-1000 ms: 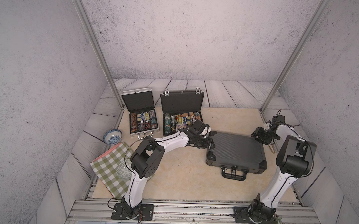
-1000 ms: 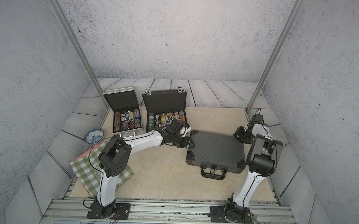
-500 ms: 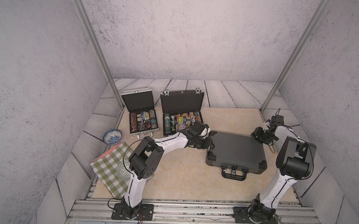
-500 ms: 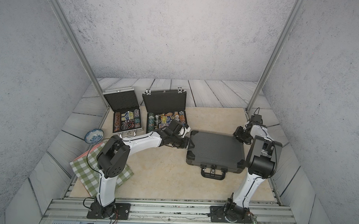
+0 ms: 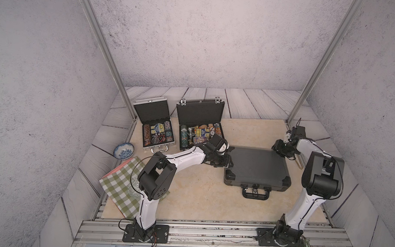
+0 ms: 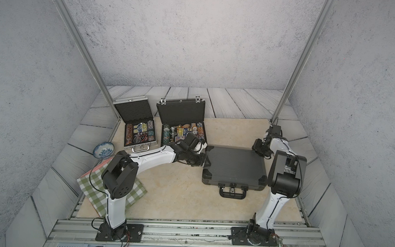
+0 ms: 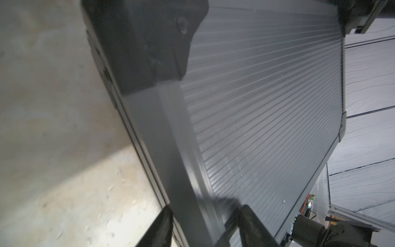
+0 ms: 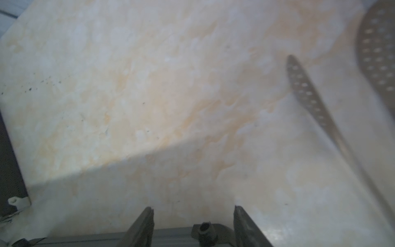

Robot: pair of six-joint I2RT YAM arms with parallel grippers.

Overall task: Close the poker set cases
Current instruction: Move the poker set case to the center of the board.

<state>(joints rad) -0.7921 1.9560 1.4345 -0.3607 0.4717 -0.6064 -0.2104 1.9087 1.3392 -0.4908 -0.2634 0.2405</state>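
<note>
Three poker cases show in both top views. A small silver case [image 5: 157, 131] and a black case [image 5: 199, 131] stand open at the back left, chips showing inside. The large dark ribbed case [image 5: 256, 169] lies closed, handle toward the front. My left gripper [image 5: 228, 155] is at that case's left edge. In the left wrist view its jaws [image 7: 205, 209] stand apart astride the rim, one finger beside the wall, one over the lid [image 7: 267, 107]. My right gripper [image 5: 280, 149] is at the case's back right corner, part open astride the back edge.
A blue-and-white bowl [image 5: 123, 151] and a green checked cloth [image 5: 122, 189] lie at the left, by the left arm's base. A perforated metal utensil [image 8: 307, 96] lies on the mat near my right gripper. Metal frame posts [image 5: 104, 55] rise at the back corners.
My right gripper has drifted slightly left, along with the large case. The left arm has moved slightly too.
</note>
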